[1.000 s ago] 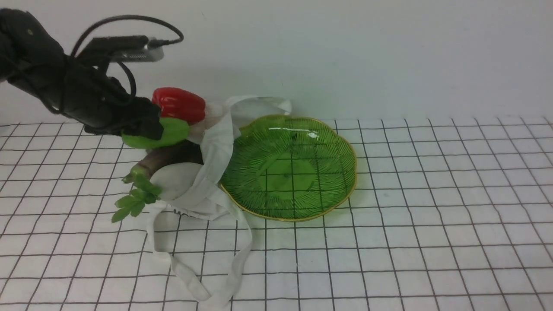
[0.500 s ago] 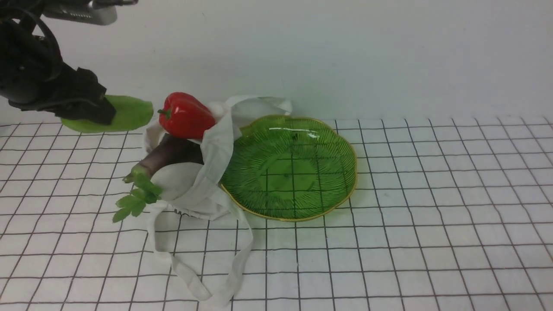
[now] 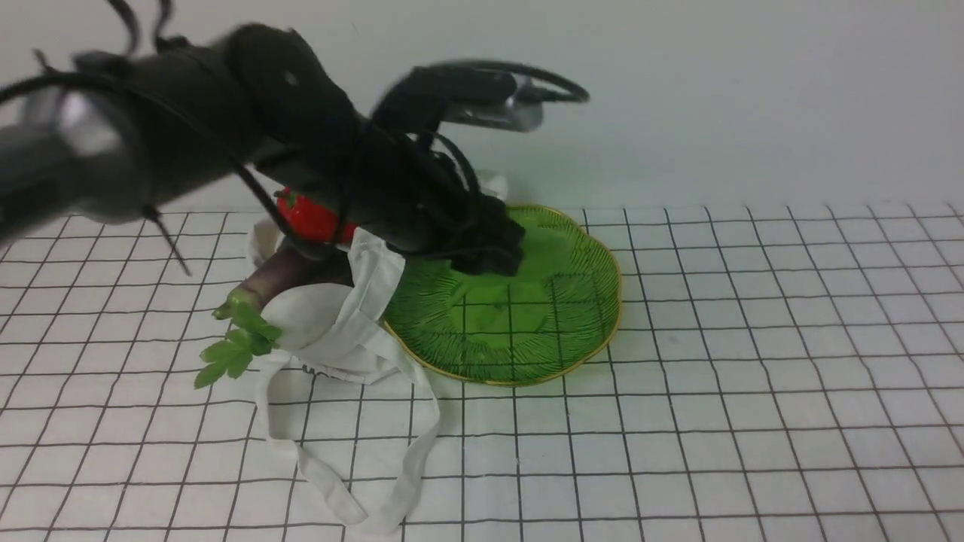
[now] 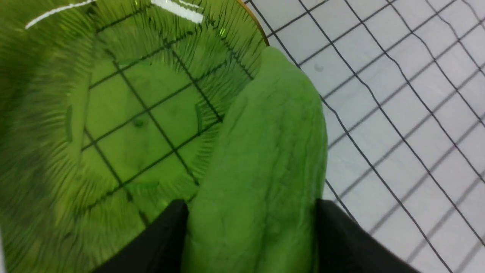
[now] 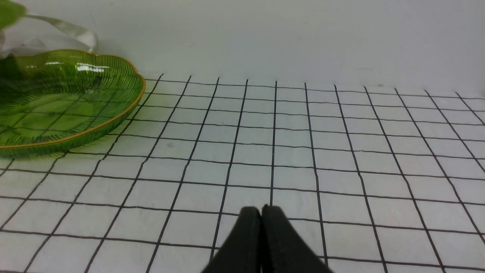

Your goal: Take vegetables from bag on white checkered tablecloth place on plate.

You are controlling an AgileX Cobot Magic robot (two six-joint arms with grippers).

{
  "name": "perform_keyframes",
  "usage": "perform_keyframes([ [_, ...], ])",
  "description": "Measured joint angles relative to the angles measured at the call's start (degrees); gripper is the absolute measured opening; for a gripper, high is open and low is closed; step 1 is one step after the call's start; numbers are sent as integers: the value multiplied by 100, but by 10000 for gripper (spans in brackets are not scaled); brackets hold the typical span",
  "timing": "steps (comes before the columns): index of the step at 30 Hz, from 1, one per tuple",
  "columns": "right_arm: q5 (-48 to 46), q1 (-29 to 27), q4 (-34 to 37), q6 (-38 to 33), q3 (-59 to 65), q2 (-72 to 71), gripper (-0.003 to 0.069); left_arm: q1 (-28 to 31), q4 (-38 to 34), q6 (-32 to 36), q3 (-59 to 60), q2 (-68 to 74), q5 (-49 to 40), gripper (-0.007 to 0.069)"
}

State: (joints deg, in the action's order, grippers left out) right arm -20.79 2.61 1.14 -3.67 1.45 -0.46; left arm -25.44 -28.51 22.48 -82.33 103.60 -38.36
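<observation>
My left gripper [image 3: 489, 252] is shut on the light-green cucumber [image 4: 261, 170] and holds it over the green glass plate [image 3: 572, 331]; the arm is motion-blurred. In the left wrist view the black fingers [image 4: 341, 235] grip the cucumber's sides above the plate [image 4: 132, 113]. The white bag [image 3: 361, 301] lies left of the plate, overlapping its rim. A red pepper [image 3: 309, 218], a purple eggplant [image 3: 279, 271] and a white radish [image 3: 301, 312] with green leaves stick out of it. My right gripper [image 5: 261, 212] is shut and empty, low over the tablecloth [image 5: 303, 151], right of the plate [image 5: 68, 106].
The checkered tablecloth [image 3: 753, 376] covers the whole table. The bag's long straps [image 3: 354, 482] trail toward the front edge. A plain white wall [image 3: 753, 98] rises behind the table.
My left arm has swung from the far left, beside the bag, rightward over the plate, carrying the cucumber. The red pepper has settled lower; the bag and the other vegetables have stayed put.
</observation>
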Motion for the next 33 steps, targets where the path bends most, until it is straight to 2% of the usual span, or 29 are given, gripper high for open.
perform_keyframes([
  [4,0,0,0,0,0,0,-15,-144,-112,0,0,617,995,367],
  [6,0,0,0,0,0,0,-15,-149,-231,0,0,816,1257,398],
  [8,0,0,0,0,0,0,-15,-149,-383,0,0,959,1457,459],
  [11,0,0,0,0,0,0,-15,-149,-430,43,0,1024,1403,540],
  [17,0,0,0,0,0,0,-15,-31,-401,63,18,631,1114,564],
  [20,0,0,0,0,0,0,-15,98,-299,63,18,149,821,520],
  [22,0,0,0,0,0,0,-15,410,30,63,9,-826,-5,356],
  [24,0,0,0,0,0,0,-15,614,343,63,11,-1405,-669,226],
  [25,0,0,0,0,0,0,-15,637,343,63,11,-1466,-669,226],
  [26,0,0,0,0,0,0,-15,784,637,23,19,-1826,-1211,122],
  [28,0,0,0,0,0,0,-15,930,887,-42,193,-2398,-1721,32],
  [30,0,0,0,0,0,0,-15,973,1012,-42,590,-2960,-1856,6],
  [33,0,0,0,0,0,0,-15,980,960,-42,1680,-3739,-1558,-7],
])
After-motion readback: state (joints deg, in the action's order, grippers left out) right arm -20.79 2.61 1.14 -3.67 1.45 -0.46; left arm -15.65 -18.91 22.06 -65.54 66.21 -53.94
